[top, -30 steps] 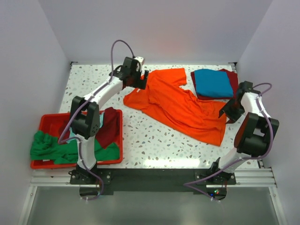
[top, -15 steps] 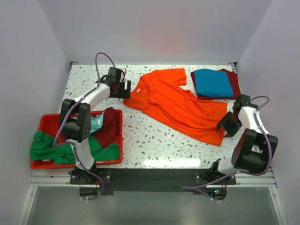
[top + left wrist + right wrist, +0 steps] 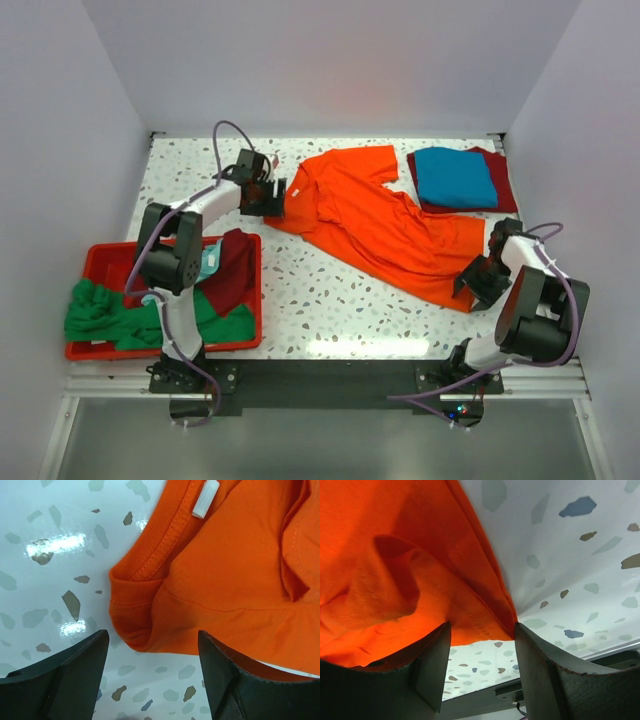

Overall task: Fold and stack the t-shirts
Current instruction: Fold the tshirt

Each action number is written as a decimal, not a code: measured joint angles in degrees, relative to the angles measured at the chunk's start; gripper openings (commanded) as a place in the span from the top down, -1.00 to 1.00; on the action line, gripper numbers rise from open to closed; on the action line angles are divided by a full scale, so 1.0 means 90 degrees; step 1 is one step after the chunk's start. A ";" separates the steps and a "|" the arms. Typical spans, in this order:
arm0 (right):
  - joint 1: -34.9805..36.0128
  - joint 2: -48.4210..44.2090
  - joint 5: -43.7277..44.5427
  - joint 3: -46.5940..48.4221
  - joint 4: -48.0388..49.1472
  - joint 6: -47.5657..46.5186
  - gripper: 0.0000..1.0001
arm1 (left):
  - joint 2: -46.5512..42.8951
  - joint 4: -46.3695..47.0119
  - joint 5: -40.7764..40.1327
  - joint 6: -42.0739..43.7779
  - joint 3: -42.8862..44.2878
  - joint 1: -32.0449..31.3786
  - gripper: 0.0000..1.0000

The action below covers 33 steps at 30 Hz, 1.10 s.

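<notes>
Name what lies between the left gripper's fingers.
In the left wrist view, a rumpled corner of the orange t-shirt sits between the fingers of the open left gripper.

I see shirt point(image 3: 240, 570) ahead of left fingers point(image 3: 65, 680): matt orange cloth; table point(image 3: 50, 545) beneath glossy, speckled; fingers matt plastic.

bright, even overhead light; glare patches on the glossy table point(image 3: 55, 545); sharp focus

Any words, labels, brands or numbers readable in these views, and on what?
None can be read.
The white neck tag sewn at the collar of the orange t-shirt shows no legible print.
</notes>
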 measured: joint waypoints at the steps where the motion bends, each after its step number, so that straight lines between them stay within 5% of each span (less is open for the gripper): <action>1: 0.0000 0.0010 0.0000 -0.0070 0.0002 0.0024 -0.15 | 0.0061 -0.0002 0.0046 -0.0012 0.0000 0.0000 -0.51; 10: 0.0000 0.0007 0.0002 -0.0245 0.0090 0.0163 -0.04 | 0.0425 0.0005 0.0233 -0.0095 0.0151 0.0002 -0.30; 15: 0.0000 0.0032 -0.0007 -0.0265 0.0216 0.0226 0.11 | 0.0461 0.0000 0.0223 -0.0117 0.0168 0.0005 0.00; 19: 0.0000 0.0119 -0.0068 -0.0304 0.0291 0.0265 0.44 | 0.0491 0.0007 0.0206 -0.0119 0.0168 0.0005 0.34; 23: 0.0000 0.0141 -0.0107 -0.0304 0.0289 0.0284 1.00 | 0.0525 0.0041 0.0209 -0.0117 0.0170 0.0012 0.81; 26: 0.0000 0.0138 -0.0112 -0.0304 0.0287 0.0282 1.00 | 0.0534 0.0041 0.0216 -0.0053 0.0182 0.0012 1.00; 33: 0.0002 0.0124 -0.0044 -0.0279 0.0243 0.0253 1.00 | 0.0559 -0.0029 0.0104 0.0277 0.0369 0.0012 1.00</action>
